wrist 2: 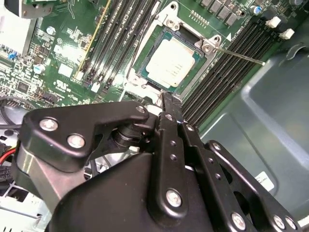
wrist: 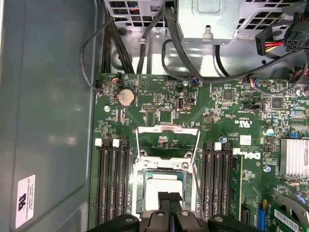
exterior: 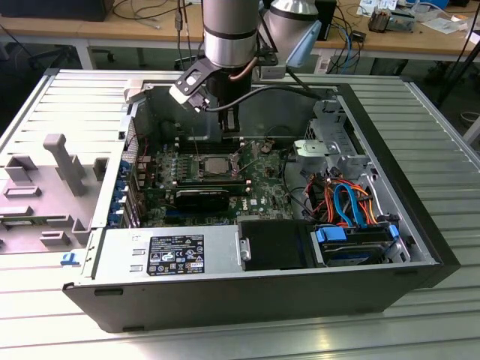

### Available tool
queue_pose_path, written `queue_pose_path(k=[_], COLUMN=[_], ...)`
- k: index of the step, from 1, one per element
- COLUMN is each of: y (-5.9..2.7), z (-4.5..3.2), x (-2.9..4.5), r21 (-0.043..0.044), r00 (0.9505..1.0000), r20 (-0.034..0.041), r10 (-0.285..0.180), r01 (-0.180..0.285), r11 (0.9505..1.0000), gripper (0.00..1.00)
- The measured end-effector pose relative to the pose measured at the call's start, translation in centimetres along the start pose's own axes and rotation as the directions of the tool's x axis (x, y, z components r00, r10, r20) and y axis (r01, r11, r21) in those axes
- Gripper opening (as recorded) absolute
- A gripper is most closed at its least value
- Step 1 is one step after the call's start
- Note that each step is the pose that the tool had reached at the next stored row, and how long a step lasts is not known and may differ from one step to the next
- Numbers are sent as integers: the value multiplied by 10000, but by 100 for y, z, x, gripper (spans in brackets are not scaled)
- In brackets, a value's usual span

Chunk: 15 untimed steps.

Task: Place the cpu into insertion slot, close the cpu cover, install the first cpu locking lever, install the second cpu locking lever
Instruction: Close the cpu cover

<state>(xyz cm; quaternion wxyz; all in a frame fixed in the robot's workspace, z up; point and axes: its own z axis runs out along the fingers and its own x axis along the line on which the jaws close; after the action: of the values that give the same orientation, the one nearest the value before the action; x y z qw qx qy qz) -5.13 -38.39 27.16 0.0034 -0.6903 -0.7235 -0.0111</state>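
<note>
1. Dull silver metal tops the square cpu (wrist 2: 170, 63), which sits flat in the insertion slot (wrist 2: 169, 21) on the green motherboard (wrist: 159, 101).
2. The cpu cover (wrist: 166, 128), a thin silver frame, is swung open, off the chip (green board shows through its window).
3. The black end effector (wrist: 169, 197) hangs just above the chip, its fingers pinched together and gripping nothing.
4. A white printed label (wrist: 25, 200) sticks to the grey case wall (wrist: 53, 96).

cpu (wrist 2: 170, 62) top: dull silver-grey. Motherboard (wrist: 217, 121) green with fine pale print, memory slots (wrist: 112, 179) black. cpu cover (wrist: 166, 128) bare silver. Hand (wrist 2: 170, 104) matte black. Cables (exterior: 352, 202) blue and orange. Desk (exterior: 442, 127) pale grey, ribbed stripes.
</note>
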Motion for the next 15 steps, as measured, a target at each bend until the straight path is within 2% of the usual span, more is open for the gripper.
queue_pose_path(k=[3, 9, 11, 15], y=[61, 359, 520, 670], z=[0, 3, 6, 37], x=[-51, -83, -91, -97], r21=[15, 95, 145, 189], r00=[10000, 10000, 10000, 9996], r20=[-3, -6, -8, -14], r10=[2, 2, -42, -276], r01=[-2, -2, 42, 277], r11=[10000, 10000, 9999, 9994], gripper=[11, 11, 11, 11])
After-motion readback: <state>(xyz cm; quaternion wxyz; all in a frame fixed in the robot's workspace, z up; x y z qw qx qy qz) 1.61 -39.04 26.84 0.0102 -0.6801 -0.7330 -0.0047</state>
